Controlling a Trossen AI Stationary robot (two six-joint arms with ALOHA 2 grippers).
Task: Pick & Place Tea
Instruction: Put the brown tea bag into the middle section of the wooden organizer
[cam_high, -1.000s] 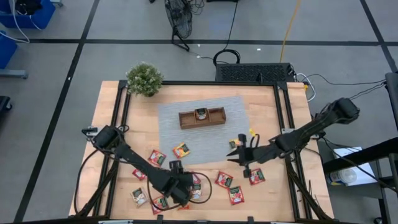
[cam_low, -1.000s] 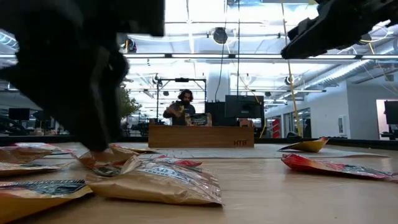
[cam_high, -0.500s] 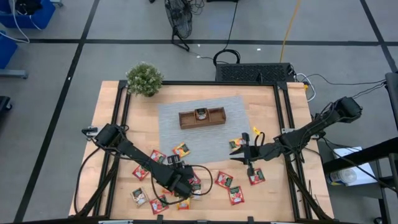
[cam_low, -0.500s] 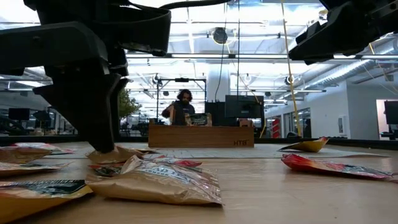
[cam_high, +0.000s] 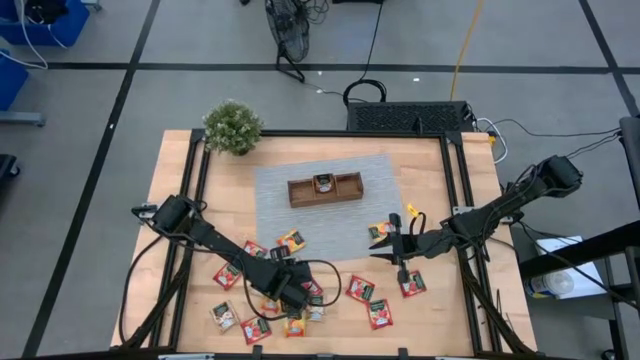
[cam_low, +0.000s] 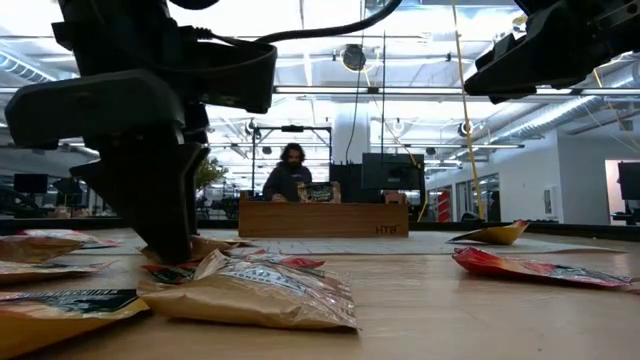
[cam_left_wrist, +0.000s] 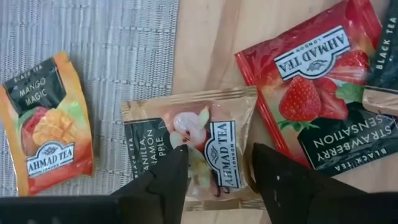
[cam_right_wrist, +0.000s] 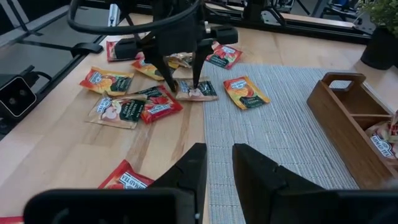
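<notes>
Your left end effector (cam_left_wrist: 214, 165) is down on the worktop (cam_high: 180, 180) at the grey mat's (cam_high: 330, 225) front edge, fingers apart astride a tan vanilla tea packet (cam_left_wrist: 193, 146), which lies flat; a red strawberry packet (cam_left_wrist: 320, 81) sits beside it; your right end effector (cam_right_wrist: 216, 162) hovers over the mat, fingers narrowly parted, empty.

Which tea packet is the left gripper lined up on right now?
The pale gold vanilla packet: the left gripper has a finger on either side of it, jaws open. The orange mango packet and the red strawberry packet lie to its sides.
</notes>
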